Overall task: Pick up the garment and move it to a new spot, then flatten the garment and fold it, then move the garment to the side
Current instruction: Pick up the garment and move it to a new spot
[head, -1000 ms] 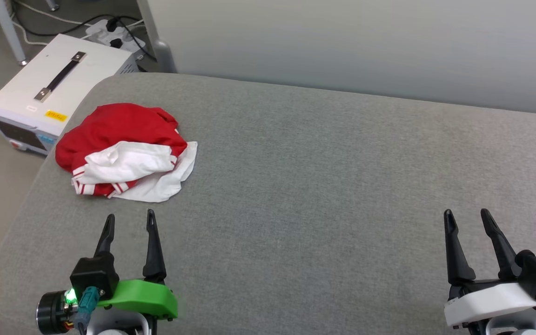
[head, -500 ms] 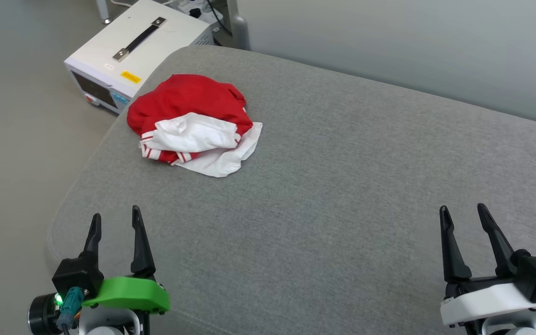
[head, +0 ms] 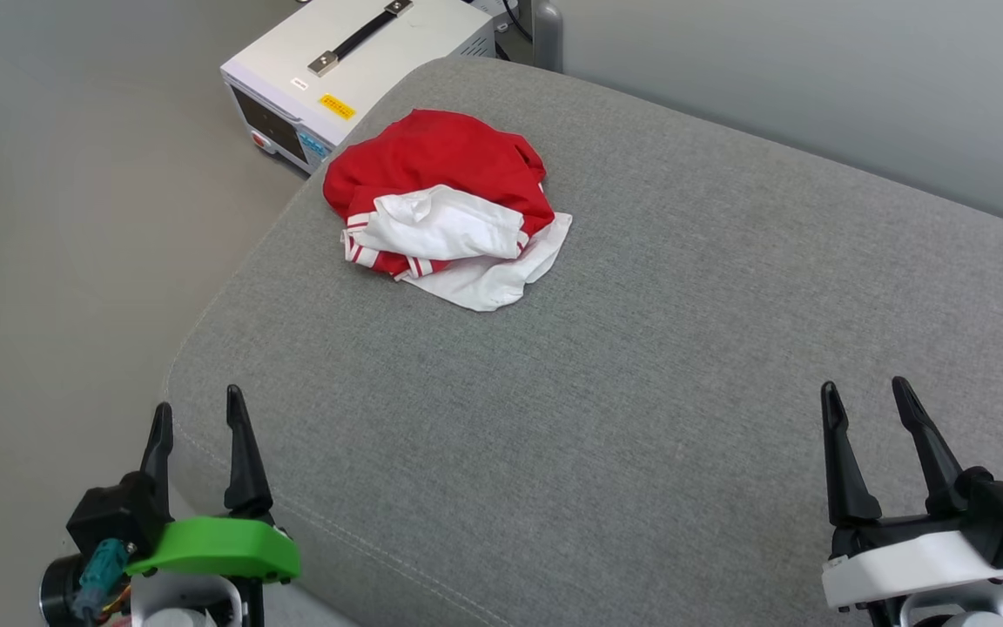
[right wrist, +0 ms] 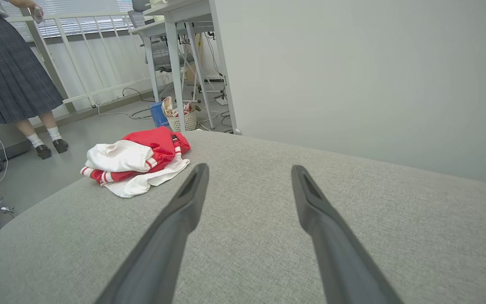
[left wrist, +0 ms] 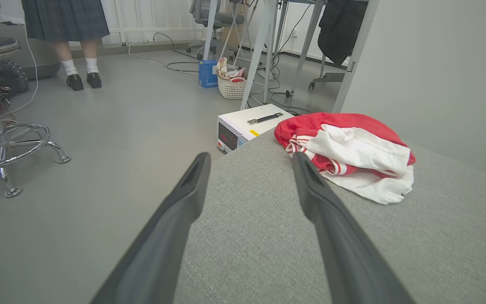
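The garment (head: 445,205) is a red and white bundle, crumpled near the far left corner of the grey padded surface (head: 641,366); it also shows in the left wrist view (left wrist: 348,147) and the right wrist view (right wrist: 135,160). My left gripper (head: 195,411) is open at the lower left, over the surface's near left edge, well short of the garment. Over at the lower right my right gripper (head: 865,388) stands open too, far from the bundle. Nothing is between either pair of fingers.
A white instrument box (head: 353,65) with a black handle sits on the floor just beyond the surface's left corner. A grey wall (head: 815,70) runs behind. A person (left wrist: 72,25) stands on the floor past a chrome stool base (left wrist: 6,143); a small basket (left wrist: 231,86) sits by desk legs.
The head camera has swung left, so the garment and box shift right and upward in the picture. The garment lies as before and both grippers stay open.
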